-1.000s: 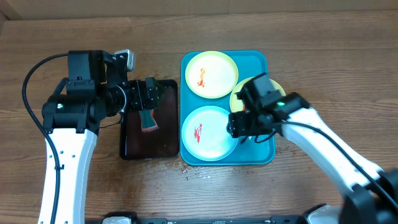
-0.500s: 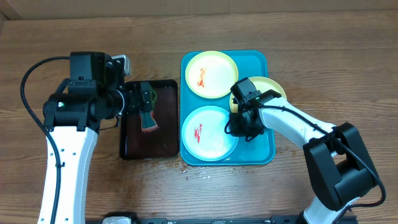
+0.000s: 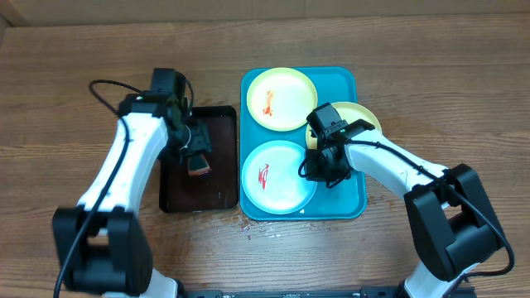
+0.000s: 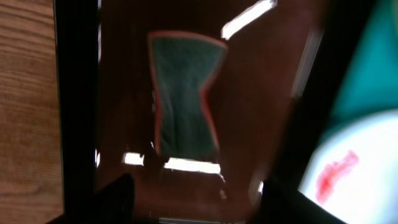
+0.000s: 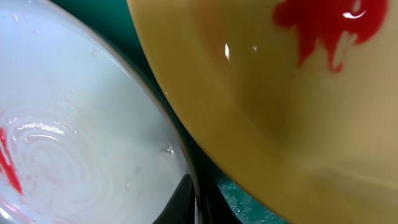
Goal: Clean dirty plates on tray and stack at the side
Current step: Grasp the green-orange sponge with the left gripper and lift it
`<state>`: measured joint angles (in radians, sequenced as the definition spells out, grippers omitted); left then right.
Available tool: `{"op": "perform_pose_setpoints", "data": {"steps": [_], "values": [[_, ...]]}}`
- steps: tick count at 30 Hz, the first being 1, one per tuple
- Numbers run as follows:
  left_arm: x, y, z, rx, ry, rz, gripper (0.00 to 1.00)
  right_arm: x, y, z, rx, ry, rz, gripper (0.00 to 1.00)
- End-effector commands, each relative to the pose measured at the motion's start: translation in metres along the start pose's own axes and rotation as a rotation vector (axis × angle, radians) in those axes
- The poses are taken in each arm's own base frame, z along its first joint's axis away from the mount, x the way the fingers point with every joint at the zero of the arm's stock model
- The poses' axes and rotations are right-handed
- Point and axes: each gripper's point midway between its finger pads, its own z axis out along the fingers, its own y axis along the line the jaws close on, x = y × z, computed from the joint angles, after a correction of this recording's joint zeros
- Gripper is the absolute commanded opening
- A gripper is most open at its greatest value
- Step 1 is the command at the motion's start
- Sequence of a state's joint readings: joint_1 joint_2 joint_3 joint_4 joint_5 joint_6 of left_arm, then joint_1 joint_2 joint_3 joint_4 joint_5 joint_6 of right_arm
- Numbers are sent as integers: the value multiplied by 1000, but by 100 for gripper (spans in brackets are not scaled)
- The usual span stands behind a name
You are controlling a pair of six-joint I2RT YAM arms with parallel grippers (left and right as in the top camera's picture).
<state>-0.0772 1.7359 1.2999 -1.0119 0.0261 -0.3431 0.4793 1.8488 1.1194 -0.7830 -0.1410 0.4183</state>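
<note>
The turquoise tray [image 3: 348,203] holds three sauce-smeared plates. A yellow-green plate [image 3: 281,99] lies at the back, a light-blue plate [image 3: 273,178] at the front, and a second yellow-green plate [image 3: 364,117] leans over the right rim. My right gripper [image 3: 325,170] is shut on the right rim of the light-blue plate [image 5: 74,124], with the yellow-green plate [image 5: 298,106] just above it. My left gripper [image 3: 195,147] hangs open over the black tray. Its fingers [image 4: 115,199] stand apart, just short of a dark green, red-edged sponge [image 4: 183,93].
The black tray [image 3: 217,186] sits directly left of the turquoise tray, with the sponge [image 3: 199,170] lying in it. Bare wooden table [image 3: 66,99] surrounds both trays. Both arms reach in from the front edge.
My right gripper came down to the light-blue plate's rim and shut on it. My left arm swung round, the gripper came down over the sponge, and its jaws narrowed.
</note>
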Motion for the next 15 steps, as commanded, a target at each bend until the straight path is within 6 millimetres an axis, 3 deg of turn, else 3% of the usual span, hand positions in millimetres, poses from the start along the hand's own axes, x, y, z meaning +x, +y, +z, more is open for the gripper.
{"op": "perform_pose_setpoints", "data": {"steps": [1,7,8,10,15], "values": [[-4,10,31,-78,31,-69,61,-3,-14,1,72,-21,28,4],[1,11,82,-103,123,-75,48,-3,-14,1,72,-21,25,4],[3,10,89,-98,137,-76,40,-3,-14,1,72,-21,25,4],[7,5,99,-72,167,-79,6,-3,-14,1,72,-20,25,5],[4,-6,93,-13,172,-82,4,-4,-14,1,72,-22,25,5]]}}
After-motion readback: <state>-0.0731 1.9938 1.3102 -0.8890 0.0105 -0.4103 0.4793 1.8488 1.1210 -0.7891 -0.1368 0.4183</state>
